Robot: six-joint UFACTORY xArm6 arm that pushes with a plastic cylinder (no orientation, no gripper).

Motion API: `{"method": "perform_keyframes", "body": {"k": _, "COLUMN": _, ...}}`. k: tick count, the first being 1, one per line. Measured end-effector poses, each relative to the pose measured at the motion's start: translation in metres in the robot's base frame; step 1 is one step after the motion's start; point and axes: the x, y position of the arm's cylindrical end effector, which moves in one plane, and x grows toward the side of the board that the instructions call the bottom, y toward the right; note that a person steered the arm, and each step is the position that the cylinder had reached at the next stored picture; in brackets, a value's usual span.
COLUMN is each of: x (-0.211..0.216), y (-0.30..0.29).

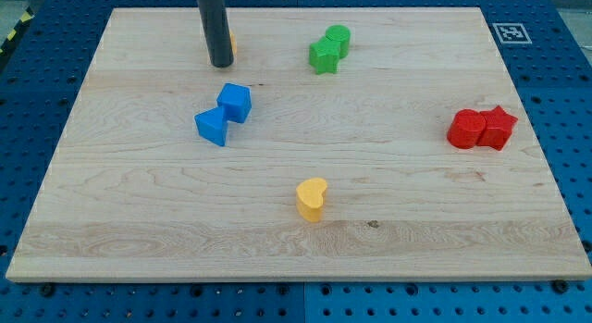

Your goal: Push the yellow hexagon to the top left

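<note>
My tip point(221, 64) rests on the wooden board point(139, 221) near the view's top left. A small sliver of a yellow block point(233, 45) shows just behind the rod on its right side. The rod hides most of it, so I cannot make out its shape. It is touching or very near the rod. A yellow heart-shaped block point(312, 198) stands alone in the lower middle of the board, far from the tip.
A blue cube point(235, 102) and a second blue block point(212, 126) touch each other just below the tip. Two green blocks point(329, 48) sit together at top centre. Two red blocks point(482, 129) sit together at the right.
</note>
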Motion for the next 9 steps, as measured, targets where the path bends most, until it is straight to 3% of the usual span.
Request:
{"method": "perform_keyframes", "body": {"k": 1, "x": -0.018, "y": -0.011}}
{"method": "perform_keyframes", "body": {"k": 3, "x": -0.012, "y": 0.079}}
{"method": "perform_keyframes", "body": {"k": 5, "x": -0.033, "y": 0.059}}
{"method": "perform_keyframes", "body": {"k": 8, "x": -0.061, "y": -0.032}}
{"method": "perform_keyframes", "body": {"k": 9, "x": -0.065, "y": -0.038}}
